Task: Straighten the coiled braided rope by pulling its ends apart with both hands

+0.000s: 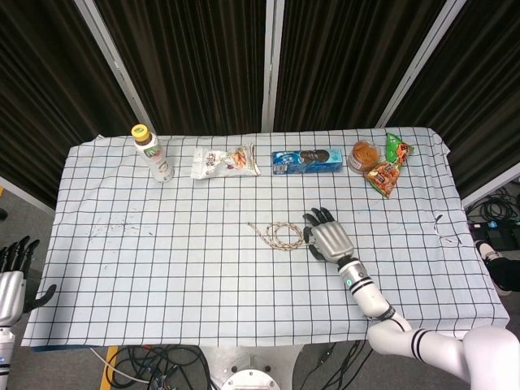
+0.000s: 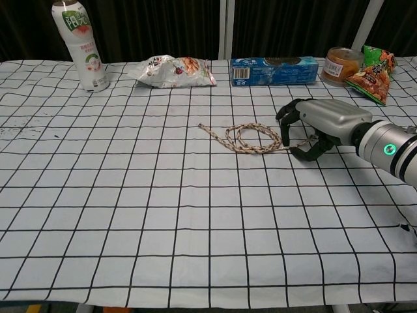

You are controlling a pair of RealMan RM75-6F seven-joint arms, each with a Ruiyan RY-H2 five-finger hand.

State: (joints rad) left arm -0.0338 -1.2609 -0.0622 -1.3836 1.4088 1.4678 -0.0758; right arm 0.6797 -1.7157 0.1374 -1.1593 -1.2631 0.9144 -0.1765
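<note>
Right hand at the rope coil

We find the right hand [image 2: 320, 127] curled beside the rope [image 2: 247, 138]; grasp apparently unconfirmed. Left hand [image 1: 11, 276] hangs released off-table.

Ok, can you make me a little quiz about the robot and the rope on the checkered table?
1. True or false: the rope is already pulled straight.
2. Which hand is beside the rope: A) right hand B) left hand?
3. Fill in: the bottle stands at the table's far ____ corner.

Key: 1 false, it is coiled; 2 A; 3 left.
</note>
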